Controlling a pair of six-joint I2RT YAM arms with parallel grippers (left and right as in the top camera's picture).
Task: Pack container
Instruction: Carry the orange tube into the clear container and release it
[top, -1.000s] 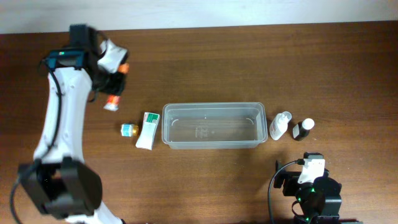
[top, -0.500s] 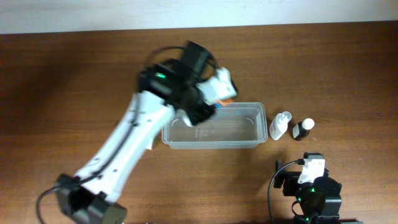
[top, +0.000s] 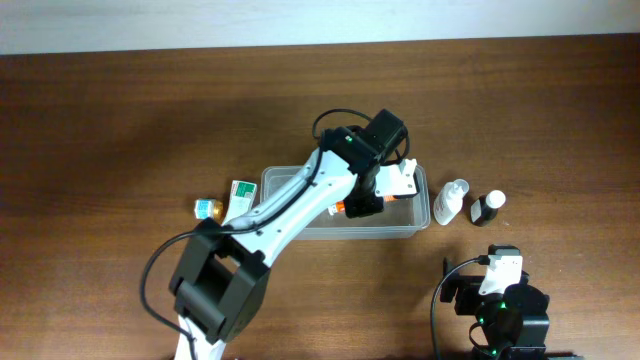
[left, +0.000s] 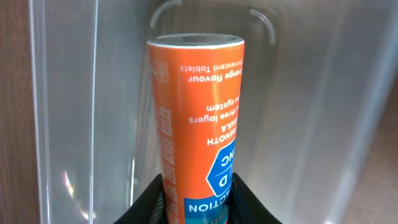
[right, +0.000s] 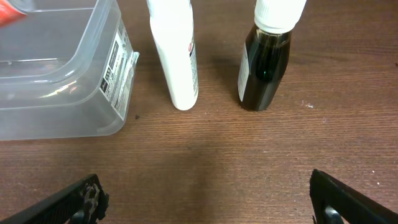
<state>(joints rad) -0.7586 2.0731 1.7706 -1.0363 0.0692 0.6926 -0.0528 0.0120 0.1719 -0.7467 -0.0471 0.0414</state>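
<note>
The clear, colourless plastic rectangular container (top: 395, 222), a shallow tub with rounded corners, sat near the middle of the dark brown wooden table (top: 520, 90), its long side facing the robot. The left arm reached across it. The left pincer (left: 200, 204) was clamped around the middle of an orange cylindrical tube (left: 199, 106) with white print and a teal band, held over the right half of the tub's floor. Whether the tube touched that floor could not be told. Just right of the container sat a white plastic squeeze bottle (right: 177, 56) and, beside it but apart, a dark brown bottle (right: 266, 68) with a white cap. To the container's left lay a white-and-green flat pack (top: 238, 205), partly under the arm, and a small yellow jar (top: 207, 208) with a teal lid. The right pincer (right: 204, 186) sat low at the table's near side, facing the two bottles, its fingers spread wide.
</note>
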